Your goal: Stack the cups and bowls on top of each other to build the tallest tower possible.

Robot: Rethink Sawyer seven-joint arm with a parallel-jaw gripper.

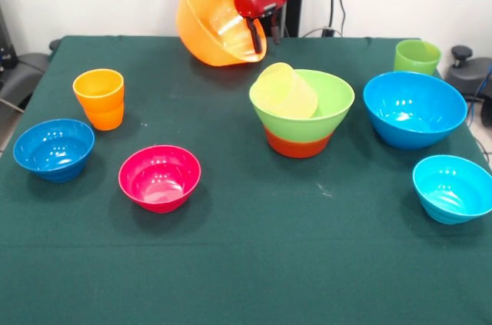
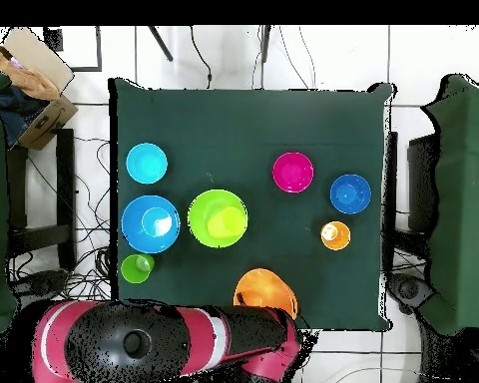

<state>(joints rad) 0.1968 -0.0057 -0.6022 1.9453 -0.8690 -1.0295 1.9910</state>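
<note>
1. Gripper (image 1: 261,39) open at the rim of the big yellow-orange bowl (image 1: 209,19), one finger inside, one outside; bowl tilted, opening turned toward the camera in the front view.
2. Tower (image 1: 301,114) just right of centre: light green bowl (image 1: 327,106) nested in the orange-red bowl (image 1: 296,144), pale yellow cup (image 1: 286,91) lying tilted inside, leaning on the rim at 10 o'clock.
3. Elsewhere in the front view: orange cup (image 1: 99,98) at 9 o'clock, small dark blue bowl (image 1: 54,148) below it, magenta bowl (image 1: 159,177) at 7 o'clock, big blue bowl (image 1: 414,108) at 3 o'clock, light green cup (image 1: 417,56) behind it, small cyan bowl (image 1: 453,187) at 4 o'clock.
4. Risk, as a judgement: with the fingers open, likely swinging or slipping of the tilted bowl.
5. Further risk: a bowl lowered onto the leaning cup could rock, sit crooked, or slide off; a low pass could knock the cup out.
6. Front view alone: the tilt, the finger placement, the orange-red layer under the green.
7. Overhead view alone: tilted bowl (image 2: 264,293) at the table's 6 o'clock edge, well apart from the tower (image 2: 218,218); the bottom bowl not readable there.
</note>
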